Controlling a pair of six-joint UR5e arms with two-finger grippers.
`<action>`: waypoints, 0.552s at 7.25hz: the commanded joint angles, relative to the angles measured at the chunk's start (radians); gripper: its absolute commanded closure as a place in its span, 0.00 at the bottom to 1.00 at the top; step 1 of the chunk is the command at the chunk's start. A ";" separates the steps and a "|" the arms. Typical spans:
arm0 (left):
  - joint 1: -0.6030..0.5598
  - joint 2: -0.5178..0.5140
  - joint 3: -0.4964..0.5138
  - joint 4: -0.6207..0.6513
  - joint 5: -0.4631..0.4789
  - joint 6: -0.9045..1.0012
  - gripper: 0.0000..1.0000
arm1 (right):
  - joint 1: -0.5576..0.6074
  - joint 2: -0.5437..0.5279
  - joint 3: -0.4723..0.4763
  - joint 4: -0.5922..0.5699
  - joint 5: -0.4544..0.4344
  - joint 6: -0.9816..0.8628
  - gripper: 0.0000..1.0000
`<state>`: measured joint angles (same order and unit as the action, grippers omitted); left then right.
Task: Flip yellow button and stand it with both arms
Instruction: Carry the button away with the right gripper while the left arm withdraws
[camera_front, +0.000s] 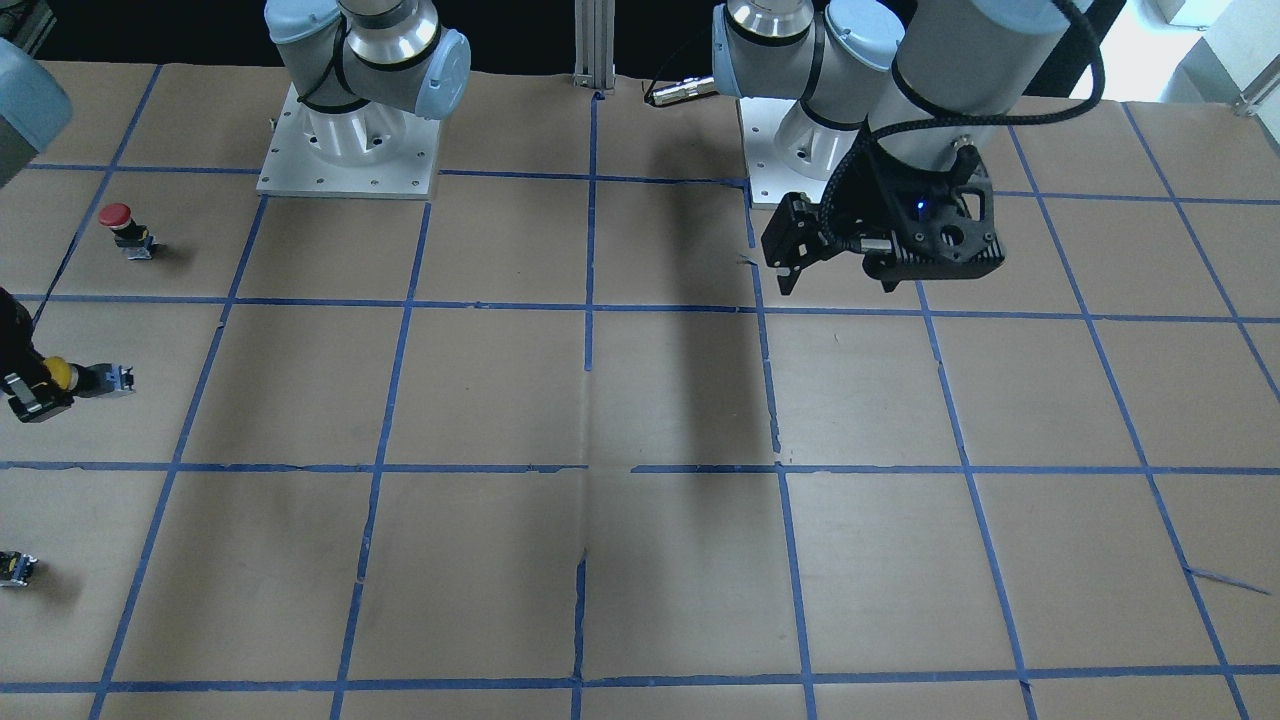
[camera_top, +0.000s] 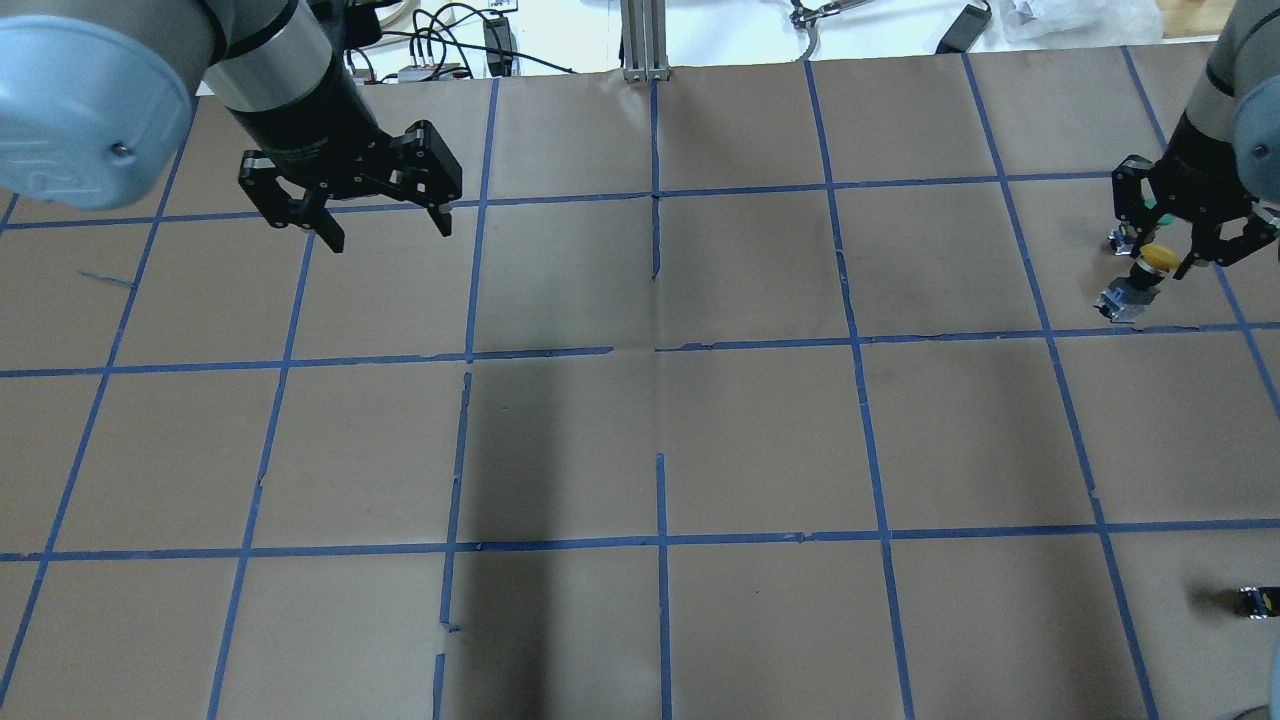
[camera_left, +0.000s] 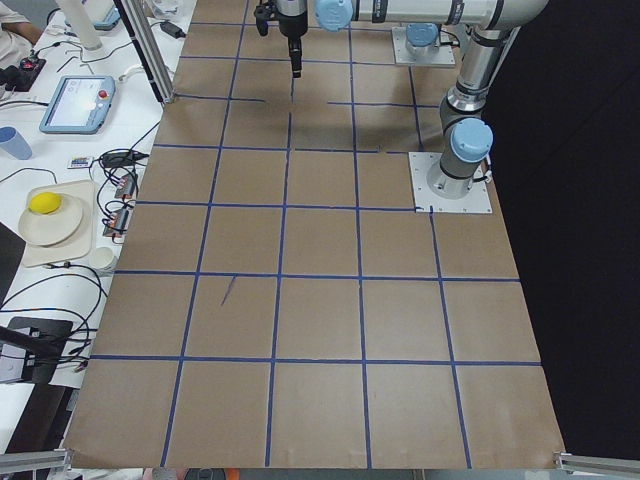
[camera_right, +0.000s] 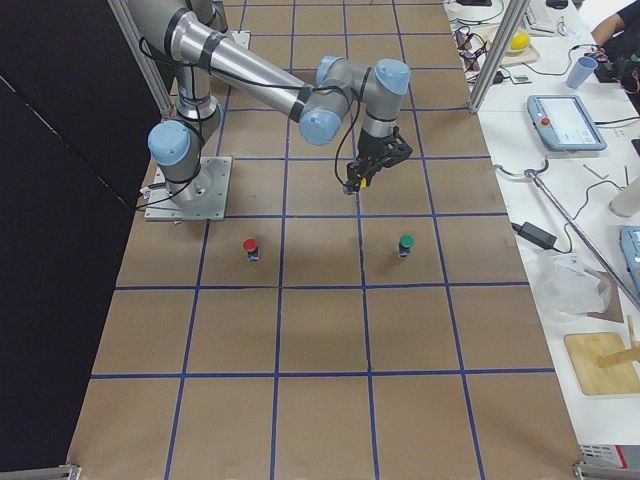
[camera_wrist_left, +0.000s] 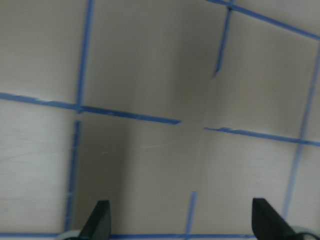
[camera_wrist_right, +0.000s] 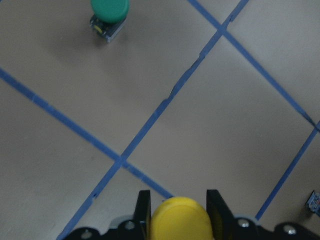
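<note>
My right gripper (camera_top: 1162, 260) is shut on the yellow button (camera_top: 1156, 258), pinching its round cap. The black-and-grey body (camera_top: 1124, 298) sticks out sideways, off the paper. In the front-facing view this gripper (camera_front: 38, 388) is at the far left edge with the yellow button (camera_front: 60, 372) in it. In the right wrist view the yellow cap (camera_wrist_right: 180, 222) sits between the two fingers (camera_wrist_right: 144, 210). My left gripper (camera_top: 385, 228) hangs open and empty above the table, right of centre in the front-facing view (camera_front: 792, 268). Its fingertips (camera_wrist_left: 100, 220) stand wide apart over bare paper.
A red-capped button (camera_front: 118, 222) stands near the right arm's base. A green-capped button (camera_wrist_right: 110, 11) stands just beyond the right gripper. The table (camera_top: 660, 420) is brown paper with blue tape lines.
</note>
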<state>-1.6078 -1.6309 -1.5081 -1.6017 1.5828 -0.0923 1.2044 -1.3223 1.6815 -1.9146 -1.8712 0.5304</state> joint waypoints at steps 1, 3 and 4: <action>0.002 0.023 0.005 -0.044 0.088 0.046 0.00 | 0.000 0.066 0.088 -0.245 -0.149 0.062 0.95; 0.015 0.080 -0.020 -0.037 0.077 0.158 0.00 | 0.000 0.083 0.306 -0.658 -0.210 0.036 0.95; 0.081 0.095 -0.035 -0.037 0.001 0.202 0.00 | 0.000 0.072 0.341 -0.722 -0.230 0.025 0.95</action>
<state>-1.5827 -1.5628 -1.5267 -1.6395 1.6447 0.0508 1.2042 -1.2463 1.9461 -2.4926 -2.0720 0.5680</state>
